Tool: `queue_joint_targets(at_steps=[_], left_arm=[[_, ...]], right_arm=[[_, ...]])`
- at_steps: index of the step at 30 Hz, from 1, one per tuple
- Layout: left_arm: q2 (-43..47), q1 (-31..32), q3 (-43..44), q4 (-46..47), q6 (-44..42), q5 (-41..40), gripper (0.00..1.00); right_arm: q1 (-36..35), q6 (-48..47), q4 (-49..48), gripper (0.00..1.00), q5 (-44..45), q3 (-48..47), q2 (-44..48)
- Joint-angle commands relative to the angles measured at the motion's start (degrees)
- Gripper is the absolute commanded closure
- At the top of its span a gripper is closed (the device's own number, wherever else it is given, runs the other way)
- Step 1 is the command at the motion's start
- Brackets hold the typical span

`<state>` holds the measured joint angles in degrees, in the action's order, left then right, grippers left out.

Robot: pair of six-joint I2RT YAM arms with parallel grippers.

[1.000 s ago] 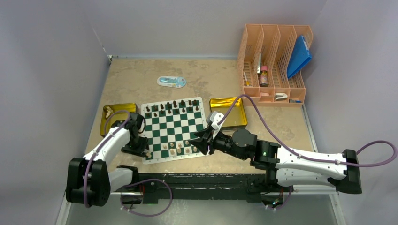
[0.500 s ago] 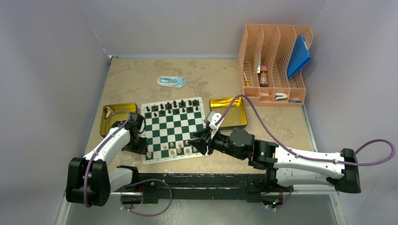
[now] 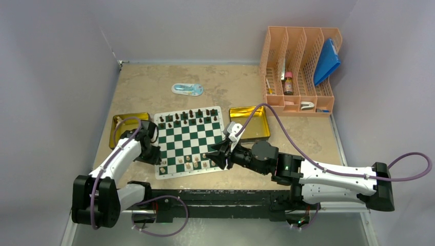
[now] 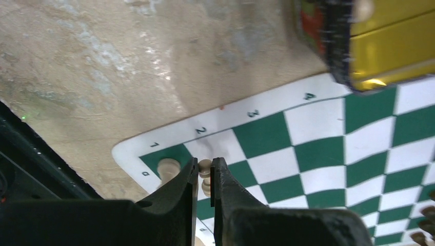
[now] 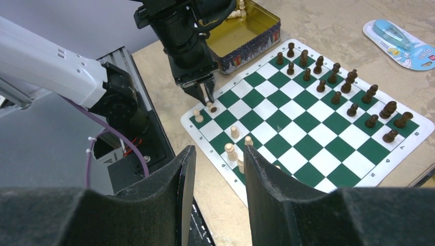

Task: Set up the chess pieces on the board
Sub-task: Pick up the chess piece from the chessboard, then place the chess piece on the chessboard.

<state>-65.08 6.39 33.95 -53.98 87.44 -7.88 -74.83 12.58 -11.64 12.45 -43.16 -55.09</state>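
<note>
Chess pieces (image 3: 191, 113) stood in two camps on the board (image 3: 190, 141): dark ones in two rows along its 12 o'clock edge, and a scatter of cream ones along the 6 o'clock edge. The ranks between showed only squares.

The left gripper (image 4: 204, 162) hung over the 7 o'clock corner with its jaws drawn to a narrow slit. A cream pawn (image 5: 212, 107) showed in that slit, on the white square beside the border's 2. Whether the pads touched it could not be told. A corner piece (image 4: 168, 167), also cream, stood just beside it, close to the board's white border.

The right gripper (image 5: 219, 149) sat at the board's 4 o'clock edge. Its jaws were moderately apart with nothing between them, and it pointed toward 9 o'clock.

The left tin (image 3: 114, 137) lay just beside the board at 10 o'clock, and the right tin (image 3: 256, 137) just beside it at 2 o'clock, so both flanks were tight. At 6 o'clock the rail (image 3: 220, 197) ran near the board's edge. Toward 12 o'clock lay a wide stretch of tabletop (image 3: 149, 87) that held only a blue packet (image 3: 187, 89). The rack (image 3: 277, 56) stood well apart at 1 o'clock.
</note>
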Motion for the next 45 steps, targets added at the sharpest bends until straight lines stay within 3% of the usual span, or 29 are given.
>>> queue_joint_targets(at_steps=[1,8,11,13,15,18,26,35,43,45], left_arm=[[1.81,-0.31,5.07,-1.14,0.66,-2.84,1.00],[4.50,-0.24,13.23,-1.67,-4.65,-5.97,1.00],[6.54,-0.24,16.51,0.09,-9.45,-4.98,1.00],[8.71,-0.24,17.30,2.45,-12.36,-2.33,1.00],[10.57,-0.23,17.10,5.27,-14.70,1.49,1.00],[12.41,-0.24,15.41,8.78,-16.24,7.91,1.00],[12.82,-0.10,11.22,20.61,-20.46,26.83,1.00],[13.72,-0.06,10.08,24.10,-24.88,31.51,1.00],[13.93,-0.04,10.51,24.38,-26.38,32.75,1.00],[13.74,-0.06,10.41,24.20,-26.92,32.64,1.00]], right_arm=[[0.03,0.83,-4.52,0.58,-0.23,-1.37,0.79],[0.46,1.97,-5.47,0.57,0.93,-2.71,-2.69],[4.75,2.54,-7.59,0.56,-4.33,-3.66,-5.68],[9.31,3.65,-9.17,0.56,-11.29,-4.95,-7.96],[11.62,4.20,-13.33,0.56,-12.34,-4.78,-9.94],[12.53,4.45,-18.56,0.55,-14.46,-6.38,-14.51],[13.77,10.01,-21.40,0.53,-17.63,-15.35,-31.11],[15.15,12.71,-23.67,0.52,-21.62,-18.64,-39.46],[15.19,13.00,-23.91,0.59,-17.96,-19.53,-41.24],[15.16,12.79,-23.68,0.65,-17.70,-19.71,-41.14]])
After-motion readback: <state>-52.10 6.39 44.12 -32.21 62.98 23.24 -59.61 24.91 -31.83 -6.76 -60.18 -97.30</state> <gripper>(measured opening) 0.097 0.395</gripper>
